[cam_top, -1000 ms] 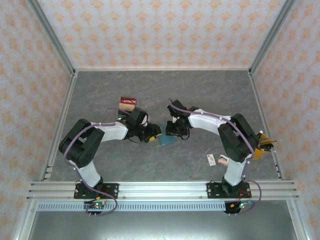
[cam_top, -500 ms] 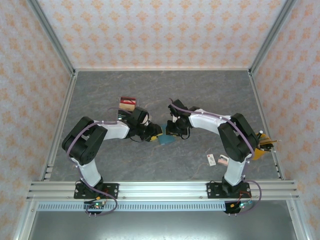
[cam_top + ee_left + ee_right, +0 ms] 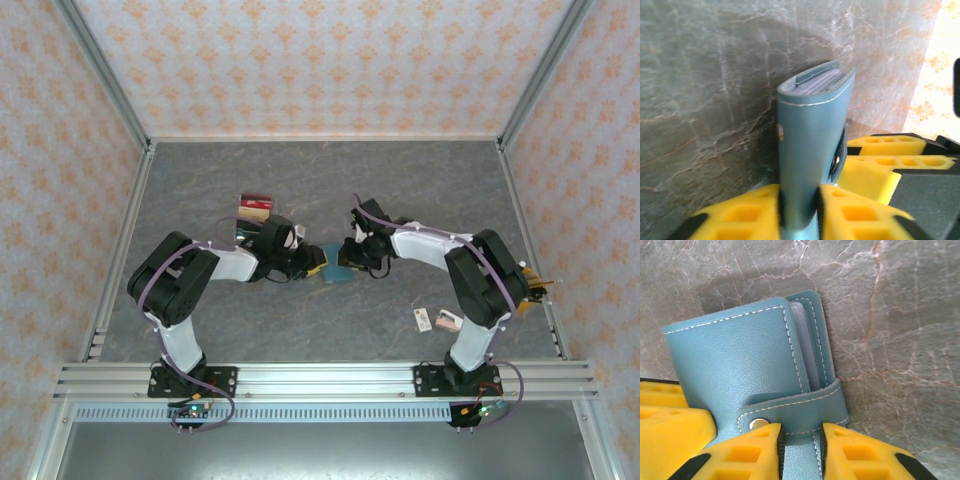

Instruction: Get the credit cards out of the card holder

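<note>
Card holder [image 3: 335, 275] sat mid-desk [image 3: 300, 170] between the two arms, folded shut, with its strap [image 3: 790, 410] lying across the cover. Left end effector [image 3: 799, 202] was clamped on one edge of it, both yellow pads [image 3: 740, 215] touching the cover. Right end effector [image 3: 800, 440] was open over the strap beside the snap. Pale sleeve edges [image 3: 807, 350] showed between the covers.
</note>
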